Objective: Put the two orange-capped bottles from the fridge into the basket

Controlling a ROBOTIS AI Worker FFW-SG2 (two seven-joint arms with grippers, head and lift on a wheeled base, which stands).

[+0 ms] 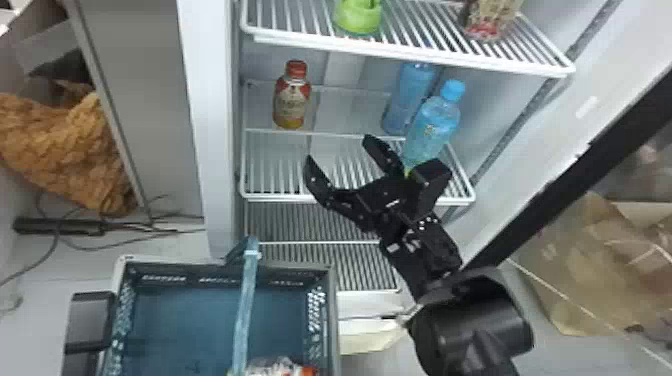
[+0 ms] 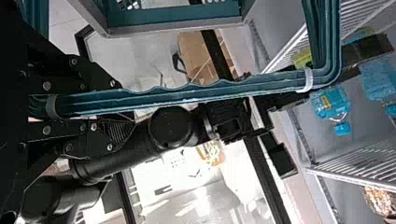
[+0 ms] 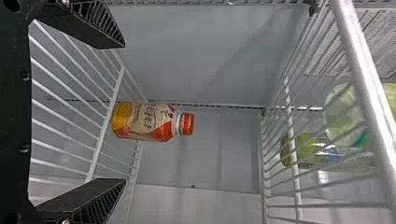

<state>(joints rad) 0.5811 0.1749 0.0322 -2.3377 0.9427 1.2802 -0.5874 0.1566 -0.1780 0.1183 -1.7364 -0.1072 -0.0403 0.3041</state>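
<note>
Orange-capped and upright, the bottle (image 1: pixel 291 102) stands at the far left of a white wire shelf (image 1: pixel 280 198) inside the fridge (image 1: pixel 216 150), untouched. Just nearer and to its right is the right gripper (image 1: pixel 340 153), its jaws spread wide with nothing between them; in the right wrist view they face the bottle, one on either side of the line towards it, but stop short of it. To the right on the same shelf stand two blue-capped bottles, the nearer (image 1: pixel 432 125) and the farther (image 1: pixel 409 100), neither of which the task asks for. The right gripper overlaps the nearer one in the head view, and whether they touch I can't tell.

Nearer and to the left, outside the fridge, is the basket (image 1: pixel 327 295). At its near end lies a wrapped or labelled item (image 1: pixel 280 369) with an orange part, only partly in view; it is probably the first of the two bottles. The left gripper's jaws look closed on the basket's raised handle (image 2: pixel 187 97), so that arm appears to be holding the basket.

So the job seems about half done: one bottle likely in, one left to grip, lift off the shelf and bring over to the basket.
</note>
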